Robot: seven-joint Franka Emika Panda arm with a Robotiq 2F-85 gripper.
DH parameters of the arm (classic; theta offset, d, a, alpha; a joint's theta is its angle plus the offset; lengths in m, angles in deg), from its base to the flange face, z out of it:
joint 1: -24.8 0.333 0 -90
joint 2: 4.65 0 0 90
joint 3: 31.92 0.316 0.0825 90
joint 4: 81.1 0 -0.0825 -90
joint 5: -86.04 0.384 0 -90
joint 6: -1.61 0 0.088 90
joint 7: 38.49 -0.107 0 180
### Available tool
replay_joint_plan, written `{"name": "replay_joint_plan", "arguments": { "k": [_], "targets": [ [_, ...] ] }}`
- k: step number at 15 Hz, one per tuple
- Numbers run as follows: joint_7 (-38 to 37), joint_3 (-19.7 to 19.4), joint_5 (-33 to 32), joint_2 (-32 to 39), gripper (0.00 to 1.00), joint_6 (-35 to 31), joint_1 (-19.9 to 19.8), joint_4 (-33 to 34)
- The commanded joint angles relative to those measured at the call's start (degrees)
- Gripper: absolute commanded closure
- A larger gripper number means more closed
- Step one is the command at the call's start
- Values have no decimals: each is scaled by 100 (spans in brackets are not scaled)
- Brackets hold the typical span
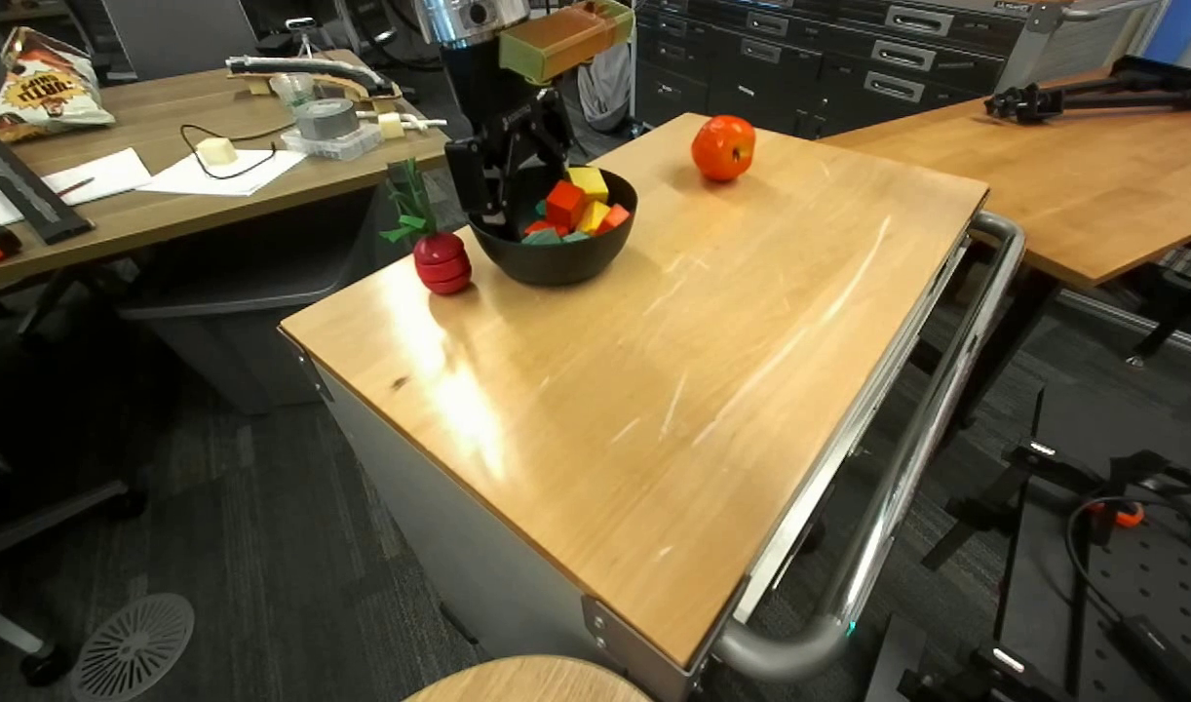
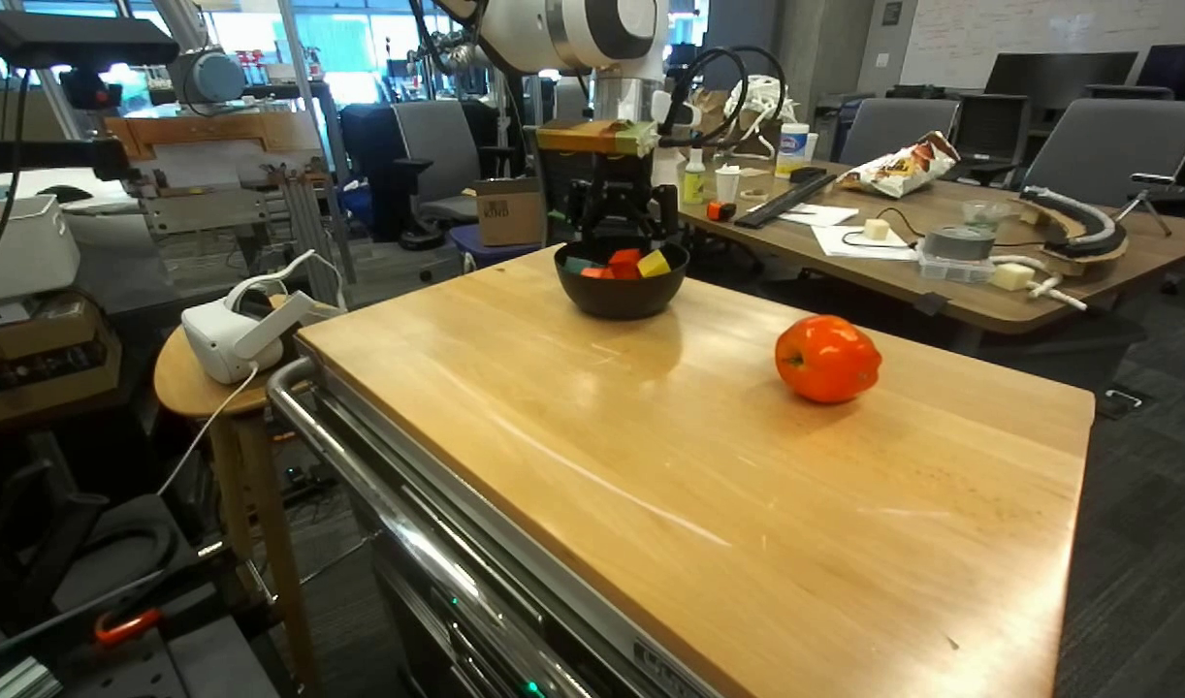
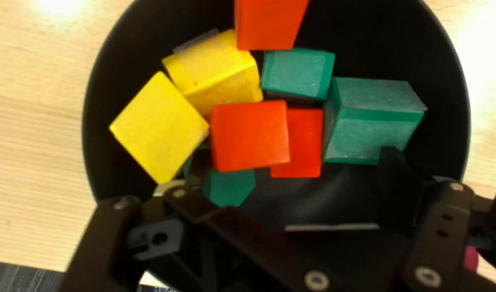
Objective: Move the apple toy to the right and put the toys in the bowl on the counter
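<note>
In an exterior view, at upper center: black gripper (image 1: 525, 190), pointed down over the left part of the black bowl (image 1: 557, 264) on the light wooden counter (image 1: 673, 409); inside the bowl, red, yellow, orange and green blocks (image 1: 569, 207); just to its left, dark-red round toy (image 1: 442, 261); farther right, toward the upper edge, orange-red apple toy (image 1: 723, 147).

In an exterior view: apple toy (image 2: 827, 359) right of center, well apart from the bowl (image 2: 622, 299).

In the wrist view: widely spread jaws at lower left and lower right, with most blocks above.

Claw (image 2: 625, 227) pointing down, fingers (image 2: 666, 207) apart
</note>
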State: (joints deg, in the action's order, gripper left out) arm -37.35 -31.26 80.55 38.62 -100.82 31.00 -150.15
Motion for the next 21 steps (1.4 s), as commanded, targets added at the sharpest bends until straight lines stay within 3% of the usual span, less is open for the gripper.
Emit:
{"name": "replay_joint_plan", "arguments": {
  "k": [1,3,4,5,14,15,21],
  "targets": [
    [-329,-42,-78,-116,0,-15,71,-236],
    [-422,-50,-90,-134,0,-26,72,-259],
    [-462,-56,-100,-141,25,-38,74,-271],
    [-493,-63,-120,-143,26,-28,77,-271],
    [-875,-171,-498,-544,95,-166,178,-627],
    [-936,-182,-533,-596,100,-193,191,-681],
    [-1286,-219,-762,-982,100,-366,257,-1070]
  ]
}}
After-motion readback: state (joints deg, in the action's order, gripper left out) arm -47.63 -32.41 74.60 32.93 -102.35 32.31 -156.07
